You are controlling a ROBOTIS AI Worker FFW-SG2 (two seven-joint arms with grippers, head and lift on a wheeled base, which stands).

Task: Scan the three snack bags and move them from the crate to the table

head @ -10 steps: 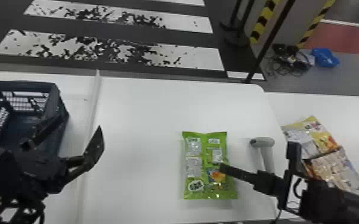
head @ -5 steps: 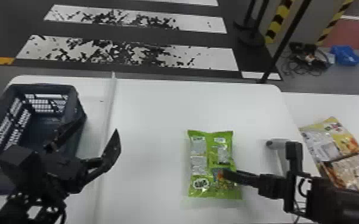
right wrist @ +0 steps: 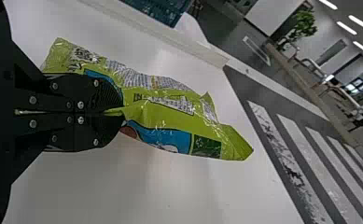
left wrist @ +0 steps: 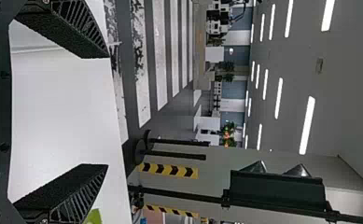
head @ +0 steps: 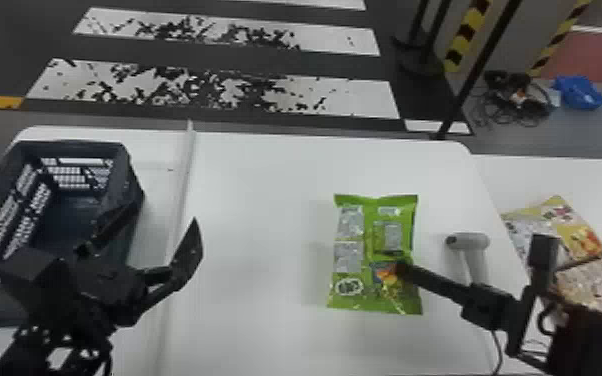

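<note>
A dark crate (head: 72, 144) is sitting at the left of the white table (head: 265, 172), and a pale rail (head: 183, 185) is running from near to far between it and the green snack bag (head: 365, 230). A grey scanner (head: 467, 241) is resting just to the right of that bag, with the right arm reaching across near its handle. Farther right, a yellowish snack bag (head: 582, 237) and a pale snack bag (head: 592, 287) are lying together on a white side surface (head: 490, 172). Beyond the table, cables (head: 520, 102) and a blue item (head: 580, 95) are lying on the floor.

The left gripper (head: 166, 212) is hanging beside the crate's right side, near the rail, its two fingers spreading wide apart with nothing between them. The right gripper (head: 400, 269) is coming in from the right, its fingers pinching the green snack bag near its right edge. The bag is showing a printed face upward in the head view; whether its underside is touching the table, I cannot tell.

Compared with half a second ago, the green snack bag is being held farther from the robot and slightly closer to the scanner, while the left gripper is keeping its place beside the crate.
</note>
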